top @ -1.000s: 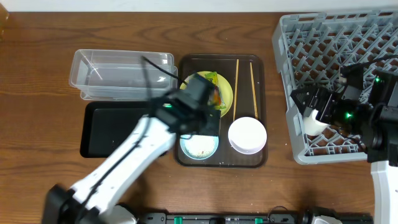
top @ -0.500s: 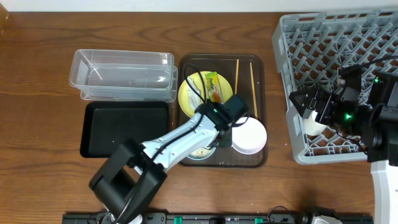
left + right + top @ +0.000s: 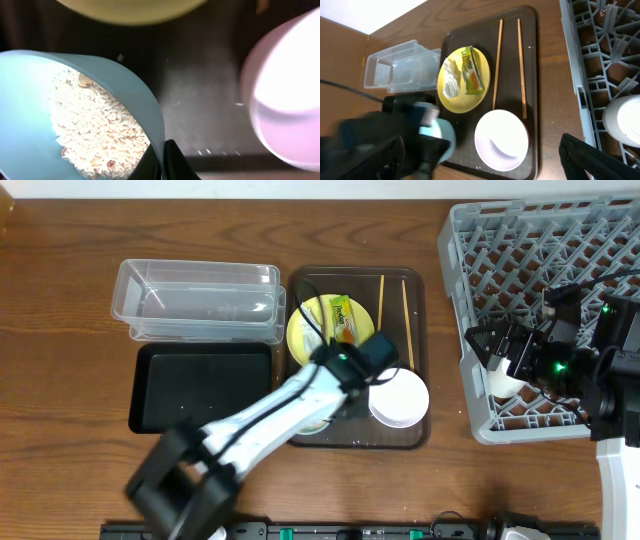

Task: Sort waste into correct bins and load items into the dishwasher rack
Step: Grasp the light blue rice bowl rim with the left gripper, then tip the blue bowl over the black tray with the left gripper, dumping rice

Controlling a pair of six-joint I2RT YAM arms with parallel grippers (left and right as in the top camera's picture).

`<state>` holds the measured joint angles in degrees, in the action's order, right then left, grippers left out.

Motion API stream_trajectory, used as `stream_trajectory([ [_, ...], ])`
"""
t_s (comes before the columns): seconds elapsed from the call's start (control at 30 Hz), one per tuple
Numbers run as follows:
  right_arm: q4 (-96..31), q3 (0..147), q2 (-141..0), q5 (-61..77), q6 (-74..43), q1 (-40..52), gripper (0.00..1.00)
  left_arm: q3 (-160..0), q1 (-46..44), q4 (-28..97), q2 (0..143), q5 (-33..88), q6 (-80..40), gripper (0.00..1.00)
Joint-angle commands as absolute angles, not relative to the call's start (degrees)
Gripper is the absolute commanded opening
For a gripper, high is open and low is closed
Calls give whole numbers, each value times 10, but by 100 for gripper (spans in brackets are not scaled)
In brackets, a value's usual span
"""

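Left jaws clamped (right jaws apart)

light: even, bright | overhead: left arm motion-blurred | left wrist: white bowl overexposed, soft

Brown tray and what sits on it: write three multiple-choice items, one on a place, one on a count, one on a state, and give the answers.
1. Where does the snack wrapper lie?
A. on the yellow plate
B. in the clear tub
C. in the grey rack

2. How many chopsticks lie on the brown tray?
A. four
B. one
C. two

3. What is in the blue bowl?
A. nothing
B. rice
C. water

Answers:
1. A: the right wrist view shows the wrapper lying on the plate, next to crumpled paper.
2. C: two thin sticks lie side by side, lengthwise on the tray.
3. B: the left wrist view shows a heap of whitish grains inside the bowl.
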<state>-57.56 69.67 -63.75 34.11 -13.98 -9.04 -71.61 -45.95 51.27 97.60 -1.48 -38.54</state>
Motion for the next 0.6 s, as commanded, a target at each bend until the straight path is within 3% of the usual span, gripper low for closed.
stream_trajectory([
  [0.0, -574, 703, -637, 350, -132, -82, 96, -737, -411, 523, 900, 4, -345, 6],
  [0.2, -575, 703, -637, 345, -132, -82, 96, -725, -256, 524, 821, 195, -264, 6],
  [0.43, -574, 703, -637, 345, -132, -82, 96, -661, -13, 533, 813, 540, -64, 6],
  [0.57, -574, 703, -637, 339, -132, -82, 96, -593, 94, 528, 813, 676, 41, 6],
])
